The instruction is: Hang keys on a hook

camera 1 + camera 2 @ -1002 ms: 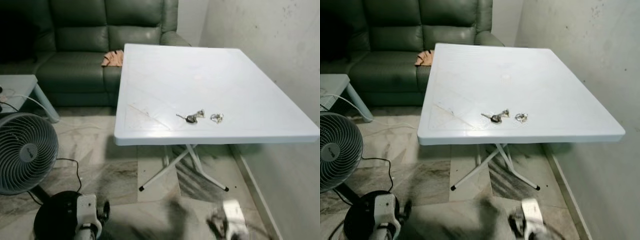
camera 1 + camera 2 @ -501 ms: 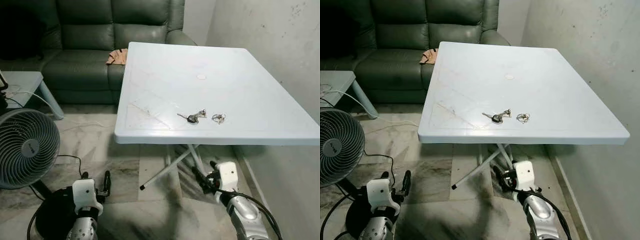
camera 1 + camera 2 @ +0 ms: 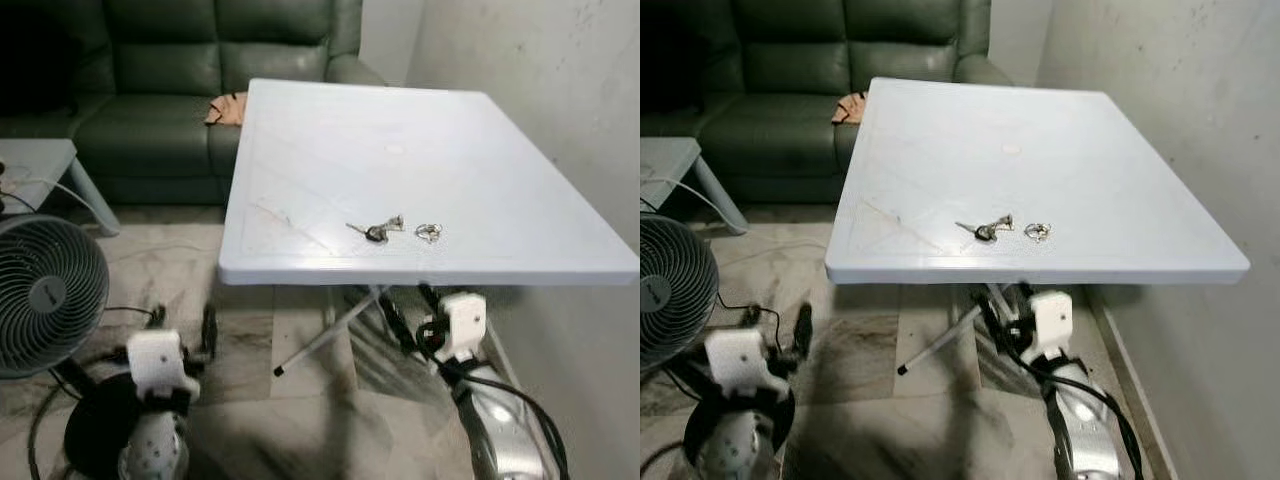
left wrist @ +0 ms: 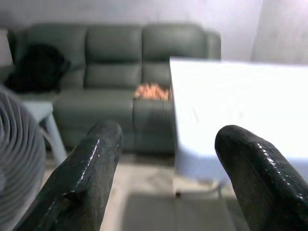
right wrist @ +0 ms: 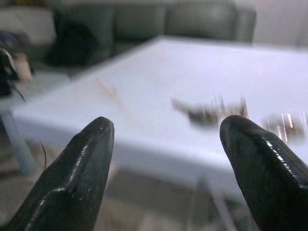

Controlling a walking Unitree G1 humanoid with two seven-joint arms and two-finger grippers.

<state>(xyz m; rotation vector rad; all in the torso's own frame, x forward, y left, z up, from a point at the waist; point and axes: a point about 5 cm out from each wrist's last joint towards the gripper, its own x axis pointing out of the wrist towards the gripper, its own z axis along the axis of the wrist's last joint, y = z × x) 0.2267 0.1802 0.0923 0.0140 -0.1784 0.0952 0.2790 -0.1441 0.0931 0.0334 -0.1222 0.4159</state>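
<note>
A bunch of keys (image 3: 375, 230) with a dark fob lies near the front edge of the white table (image 3: 330, 160); a small metal ring (image 3: 428, 232) lies just to its right. In the right wrist view the keys (image 5: 211, 111) look blurred beyond the open fingers (image 5: 262, 163). My right gripper (image 3: 405, 315) is raised in front of the table's front edge, a little higher than the keys, open and empty. My left gripper (image 3: 182, 328) is raised at the left to about table height, open and empty, with its fingers (image 4: 86, 173) pointing toward the sofa.
A green sofa (image 3: 160, 90) with an orange cloth (image 3: 226, 108) stands behind the table. A floor fan (image 3: 45, 300) and its black base (image 3: 95, 435) are at my left. A small grey side table (image 3: 35, 165) is at far left. A wall (image 3: 560, 90) runs along the right.
Both arms have risen; the right gripper has come up in front of the table's front edge. The view has shifted a little. The keys lie where they were.
</note>
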